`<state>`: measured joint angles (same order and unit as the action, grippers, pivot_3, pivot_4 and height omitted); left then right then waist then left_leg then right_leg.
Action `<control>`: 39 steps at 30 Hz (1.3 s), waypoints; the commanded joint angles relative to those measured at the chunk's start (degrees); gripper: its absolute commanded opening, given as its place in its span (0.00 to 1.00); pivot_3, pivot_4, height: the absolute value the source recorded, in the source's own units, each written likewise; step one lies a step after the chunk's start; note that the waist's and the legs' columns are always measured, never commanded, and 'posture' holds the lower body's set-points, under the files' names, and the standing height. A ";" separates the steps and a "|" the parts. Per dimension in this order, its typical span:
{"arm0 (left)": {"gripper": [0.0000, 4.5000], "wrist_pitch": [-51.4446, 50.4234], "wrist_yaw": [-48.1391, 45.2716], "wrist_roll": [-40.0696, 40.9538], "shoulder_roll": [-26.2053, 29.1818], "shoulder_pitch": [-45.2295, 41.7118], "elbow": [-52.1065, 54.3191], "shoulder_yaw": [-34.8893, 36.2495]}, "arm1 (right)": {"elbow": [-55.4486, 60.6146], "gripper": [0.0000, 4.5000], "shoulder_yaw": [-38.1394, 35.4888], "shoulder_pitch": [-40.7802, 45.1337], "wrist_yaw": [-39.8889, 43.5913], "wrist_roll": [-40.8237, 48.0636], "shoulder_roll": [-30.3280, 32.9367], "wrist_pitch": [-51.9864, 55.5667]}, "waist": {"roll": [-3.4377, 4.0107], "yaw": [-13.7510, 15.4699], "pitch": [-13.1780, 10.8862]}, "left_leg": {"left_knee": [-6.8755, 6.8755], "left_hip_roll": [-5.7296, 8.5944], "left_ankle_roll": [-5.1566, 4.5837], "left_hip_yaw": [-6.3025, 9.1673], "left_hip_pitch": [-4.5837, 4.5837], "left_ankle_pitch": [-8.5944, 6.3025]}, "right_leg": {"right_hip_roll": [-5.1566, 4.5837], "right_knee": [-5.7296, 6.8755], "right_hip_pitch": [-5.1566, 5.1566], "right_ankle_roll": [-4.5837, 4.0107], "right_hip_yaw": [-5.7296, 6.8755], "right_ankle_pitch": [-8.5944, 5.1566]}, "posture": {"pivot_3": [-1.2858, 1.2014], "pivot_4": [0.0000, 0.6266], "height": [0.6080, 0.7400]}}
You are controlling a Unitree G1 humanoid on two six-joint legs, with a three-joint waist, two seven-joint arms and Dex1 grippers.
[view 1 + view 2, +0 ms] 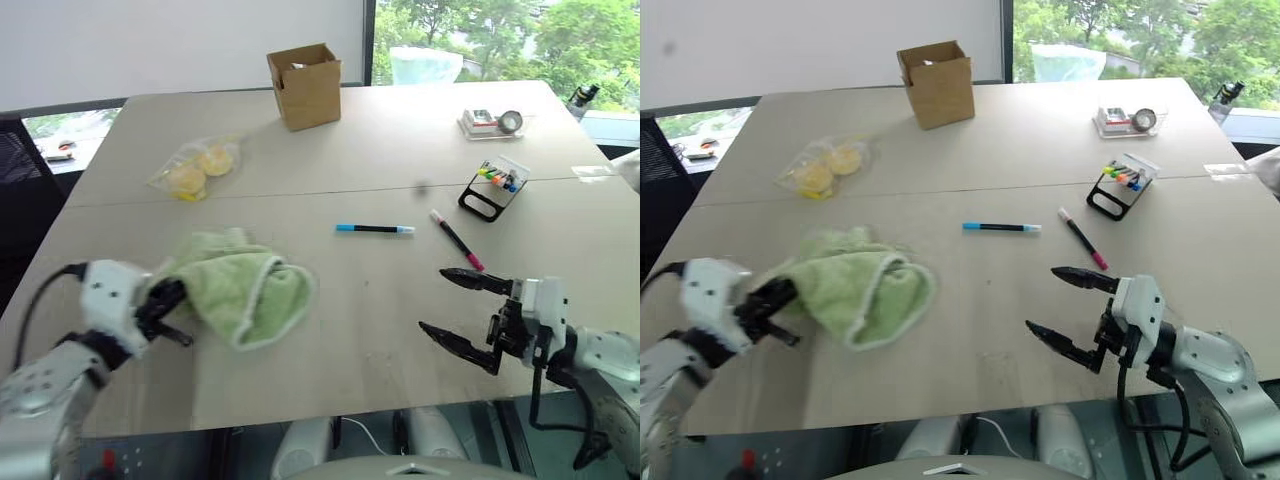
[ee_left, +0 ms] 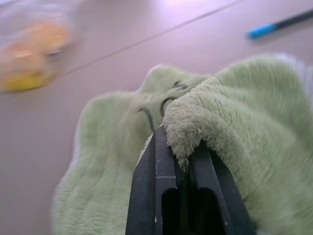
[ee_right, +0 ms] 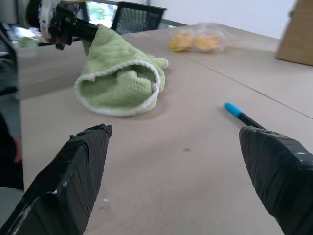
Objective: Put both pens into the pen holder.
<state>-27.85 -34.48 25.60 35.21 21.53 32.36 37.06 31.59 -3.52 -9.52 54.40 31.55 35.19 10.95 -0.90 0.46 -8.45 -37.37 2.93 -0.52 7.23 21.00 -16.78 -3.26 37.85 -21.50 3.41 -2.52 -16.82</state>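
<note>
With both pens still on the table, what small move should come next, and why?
Probably ease the open right gripper toward the black pen with the magenta end, the nearer one. The left gripper is shut on the green fleece cloth, and both pens lie outside the clear plastic pen holder.

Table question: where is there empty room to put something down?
Bare wood lies between the green fluffy towel and the open right gripper, and between the brown cardboard box and the clear pen holder. Around that holder and the two pens it is crowded.
</note>
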 commanded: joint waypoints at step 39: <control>0.85 -24.34 -3.11 30.79 15.97 -19.96 10.87 -11.74 | -15.61 1.00 1.82 24.19 -24.91 -14.27 2.46 34.16 | 0.07 -1.04 -0.08 | 0.14 -0.01 0.29 -0.17 0.15 0.16 | 0.10 0.00 -0.29 -0.08 -0.21 0.04 | 0.52 0.24 1.00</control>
<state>-54.20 -37.20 55.81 51.04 2.88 41.00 25.86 16.51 -0.07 13.35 30.14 17.36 37.68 44.15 -0.84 -0.58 -8.53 -37.24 2.92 -0.23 7.09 21.17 -16.62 -3.17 37.87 -21.79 3.33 -2.69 -16.78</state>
